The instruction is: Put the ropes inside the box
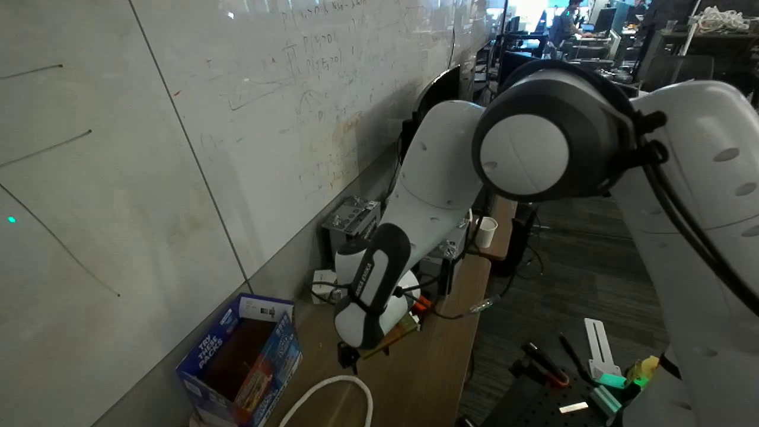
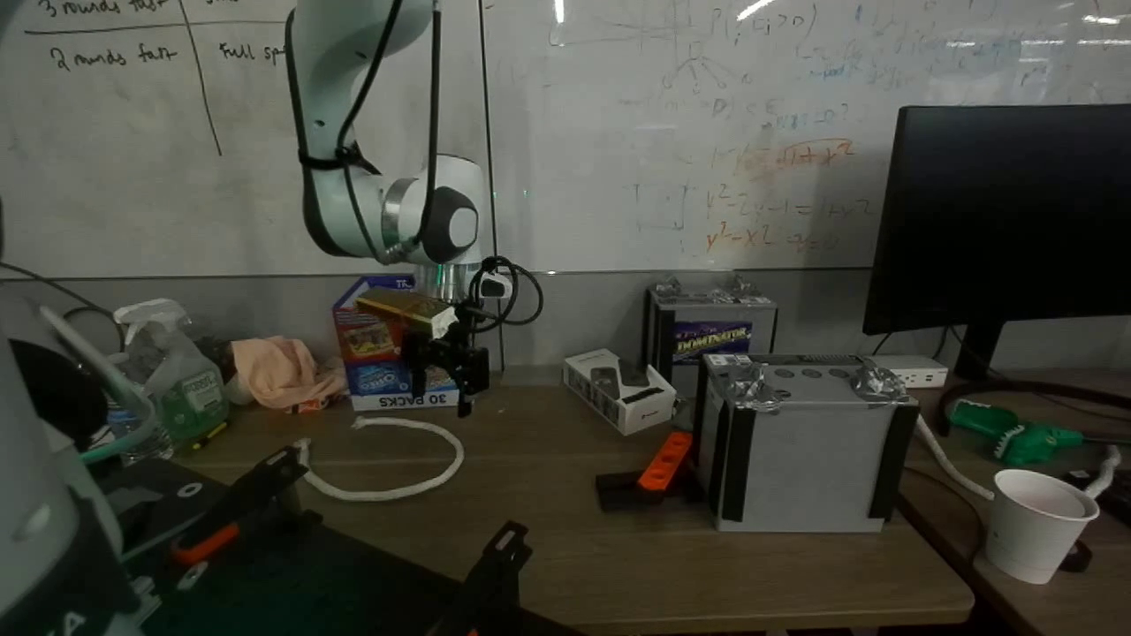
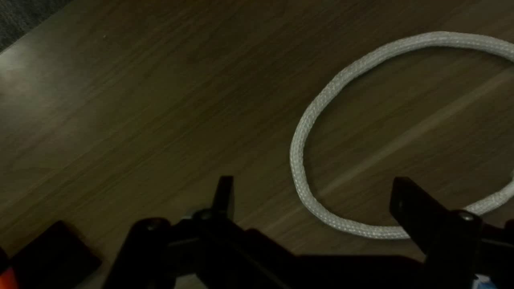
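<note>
A white rope (image 2: 393,495) lies in a loose open loop on the wooden table; its curve (image 1: 341,378) also shows in an exterior view. Behind it, against the wall, stands the blue box (image 2: 371,375), its top open and its inside brown (image 1: 210,347). My gripper (image 2: 442,402) hangs above the table near the rope's far side, in front of the box. In the wrist view the gripper (image 3: 313,180) is open, its fingers wide apart with nothing held. The rope (image 3: 299,160) curves through the gap below them, and the right finger hides a bit of it.
To the box's left are a peach cloth (image 2: 283,371) and a spray bottle (image 2: 190,380). Rightward stand a small white carton (image 2: 618,393), an orange-and-black object (image 2: 667,459) and a grey case (image 2: 804,468). Another white cord (image 2: 950,459) runs behind the paper cup (image 2: 1038,530).
</note>
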Tool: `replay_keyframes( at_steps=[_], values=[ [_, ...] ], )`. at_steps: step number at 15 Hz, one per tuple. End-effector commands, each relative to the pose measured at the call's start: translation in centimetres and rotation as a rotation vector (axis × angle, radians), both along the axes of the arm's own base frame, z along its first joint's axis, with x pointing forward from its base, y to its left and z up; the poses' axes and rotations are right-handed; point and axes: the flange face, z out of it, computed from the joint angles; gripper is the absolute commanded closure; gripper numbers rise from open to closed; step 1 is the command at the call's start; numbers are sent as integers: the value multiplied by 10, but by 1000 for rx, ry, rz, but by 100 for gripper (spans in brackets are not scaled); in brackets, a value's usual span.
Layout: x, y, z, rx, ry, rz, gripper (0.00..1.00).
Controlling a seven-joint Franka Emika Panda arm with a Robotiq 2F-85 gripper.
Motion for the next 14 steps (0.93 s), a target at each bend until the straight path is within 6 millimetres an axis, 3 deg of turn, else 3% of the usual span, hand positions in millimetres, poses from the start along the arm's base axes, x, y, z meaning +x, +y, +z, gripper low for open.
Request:
replay_keyframes(
  at_steps=[1, 14],
  values=[
    [2, 5, -26, 14, -16, 10, 0],
    [2, 13, -103, 36, -33, -45, 0]
  ],
)
